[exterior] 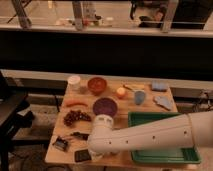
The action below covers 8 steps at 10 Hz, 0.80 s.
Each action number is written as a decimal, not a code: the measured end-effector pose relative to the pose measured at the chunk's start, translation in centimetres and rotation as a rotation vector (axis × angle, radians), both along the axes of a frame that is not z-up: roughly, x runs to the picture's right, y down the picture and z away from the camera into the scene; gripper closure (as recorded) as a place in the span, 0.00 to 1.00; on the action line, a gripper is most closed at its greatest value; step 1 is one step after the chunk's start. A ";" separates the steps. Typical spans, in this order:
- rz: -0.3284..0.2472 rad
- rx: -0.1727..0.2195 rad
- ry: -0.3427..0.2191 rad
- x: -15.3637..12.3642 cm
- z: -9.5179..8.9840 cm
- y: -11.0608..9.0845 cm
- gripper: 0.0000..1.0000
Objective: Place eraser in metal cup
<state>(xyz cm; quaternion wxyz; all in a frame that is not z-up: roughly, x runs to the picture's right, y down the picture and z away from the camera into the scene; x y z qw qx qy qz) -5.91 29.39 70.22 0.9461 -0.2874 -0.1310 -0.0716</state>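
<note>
You're at the lift step: gripper [91,154] sits just beside the eraser [82,155], jaws' state can't tell. Next: move it and set it down; no metal cup visible.

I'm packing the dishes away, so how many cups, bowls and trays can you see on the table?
Cups: 2, the white cup and the light blue cup
Bowls: 2, the red bowl and the purple bowl
Trays: 1, the green tray
Total: 5 in view
The gripper is low at the front left, beside the eraser.
</note>
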 end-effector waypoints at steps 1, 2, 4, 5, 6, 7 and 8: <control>0.014 0.014 0.004 0.3 -0.7 -0.8 1.00; 0.031 0.037 0.007 0.8 -1.7 -1.9 1.00; 0.066 0.083 0.013 1.8 -3.7 -3.8 1.00; 0.084 0.109 0.017 2.5 -4.6 -4.8 1.00; 0.103 0.129 0.028 3.5 -5.0 -5.5 1.00; 0.116 0.138 0.033 4.1 -5.1 -5.9 1.00; 0.124 0.146 0.041 4.6 -5.0 -6.1 1.00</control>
